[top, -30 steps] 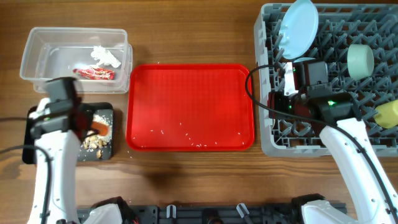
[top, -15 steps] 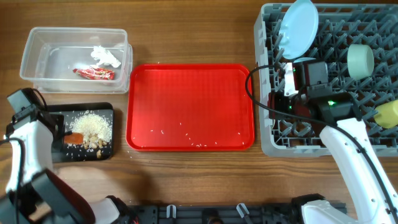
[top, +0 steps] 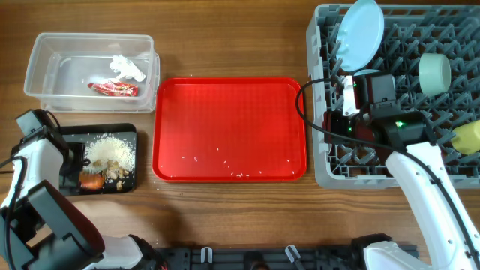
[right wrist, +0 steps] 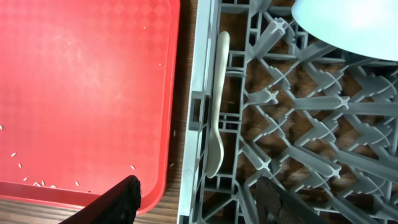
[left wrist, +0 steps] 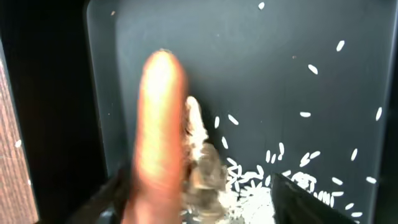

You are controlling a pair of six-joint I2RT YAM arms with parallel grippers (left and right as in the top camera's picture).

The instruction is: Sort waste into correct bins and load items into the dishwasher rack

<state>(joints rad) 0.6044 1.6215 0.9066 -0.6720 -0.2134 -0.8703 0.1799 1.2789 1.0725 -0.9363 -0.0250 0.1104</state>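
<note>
In the left wrist view the orange carrot (left wrist: 160, 130) shows blurred between the spread fingers of my open left gripper (left wrist: 198, 186), loose over the black tray (left wrist: 280, 56). Overhead, the carrot (top: 92, 180) lies in the black tray (top: 127, 133) beside rice and brown scraps (top: 111, 154), with the left gripper (top: 66, 159) at the tray's left end. The clear tub (top: 37, 75) holds the white tissue (top: 126, 67) and the red wrapper (top: 112, 88). My right gripper (right wrist: 198, 190) is open and empty over the grey rack's (top: 319, 172) left rim, above the white spoon (right wrist: 217, 106).
The red serving tray (top: 229, 112) lies in the middle with a few rice grains (top: 240, 175) on it. In the rack stand a light blue plate (top: 358, 34), a pale green bowl (top: 433, 73) and a yellow cup (top: 466, 137).
My left arm swung left from over the black tray, and its gripper opened and let go of the carrot, which dropped into the tray. The right arm has not moved.
</note>
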